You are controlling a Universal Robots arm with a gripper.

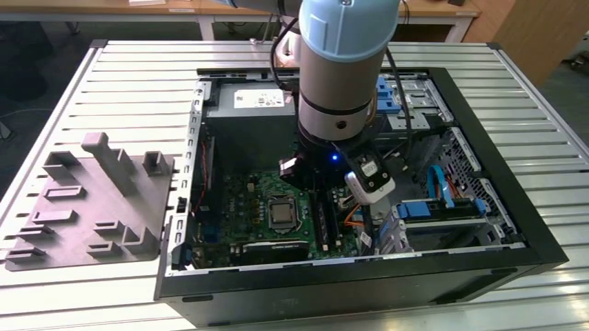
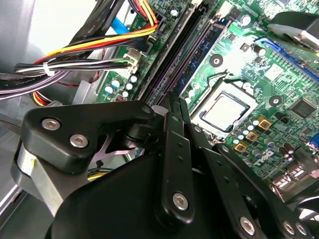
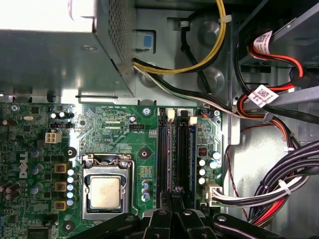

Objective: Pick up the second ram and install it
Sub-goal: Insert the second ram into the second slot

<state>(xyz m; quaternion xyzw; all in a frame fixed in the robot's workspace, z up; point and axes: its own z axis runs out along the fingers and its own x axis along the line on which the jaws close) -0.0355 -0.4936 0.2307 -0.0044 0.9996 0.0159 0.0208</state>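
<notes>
Just beside CPU socket [image 3: 105,191]: gripper [image 3: 173,195] low over memory slots [image 3: 182,149], fingers drawn together. Second ram indistinct among slots; likely install stage, seating unconfirmed.

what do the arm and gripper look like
The arm is a silver-grey cylinder with a light blue cap at its joint and a black band lower down. Black cables run along it, and a white-and-black camera module sits by the wrist, near a small blue light. The gripper is black, built of linked bars with silver screw heads.
</notes>
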